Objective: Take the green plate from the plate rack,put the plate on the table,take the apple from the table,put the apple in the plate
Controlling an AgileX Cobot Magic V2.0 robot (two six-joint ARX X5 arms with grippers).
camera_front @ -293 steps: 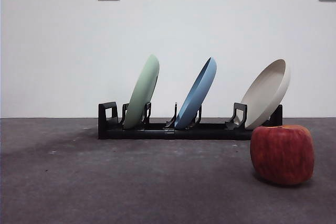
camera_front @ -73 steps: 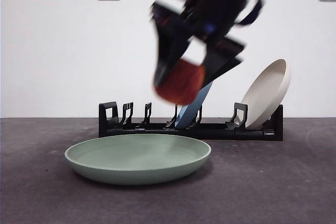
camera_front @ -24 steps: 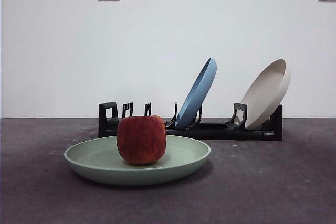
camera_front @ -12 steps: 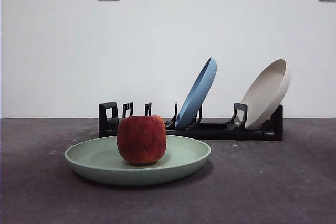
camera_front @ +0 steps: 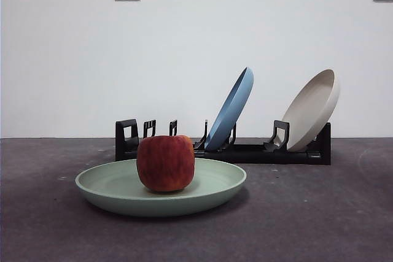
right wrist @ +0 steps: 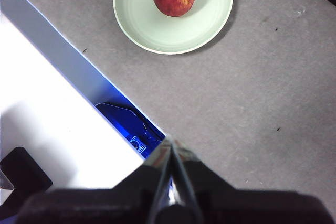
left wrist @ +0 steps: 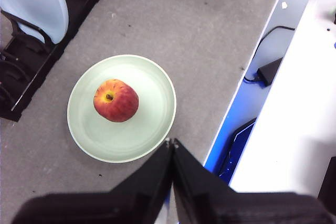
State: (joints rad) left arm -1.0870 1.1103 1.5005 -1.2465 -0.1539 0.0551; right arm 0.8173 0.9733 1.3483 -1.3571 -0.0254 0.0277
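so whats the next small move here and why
Probably none beyond keeping both arms parked. The apple sits upright in the green plate, which lies flat on the table, clear of the plate rack. Both grippers, left and right, are shut and away from it.

— What is the surface like?
— A dark grey table (camera_front: 319,213), matte and faintly speckled, running back to a white wall; in the left wrist view its edge falls away just beside the plate.
— And what lies directly on it?
— Two things. A green plate (camera_front: 215,185) sits flat toward the front — round, shallow, rim up. Behind it, apart from it, a long low black rack (camera_front: 245,151) stands along the wall side.
— Anything else touching the top?
— Only small dark flecks scattered over the grey, seen from the wrist cameras. The plate casts a soft shadow on the table under its rim.
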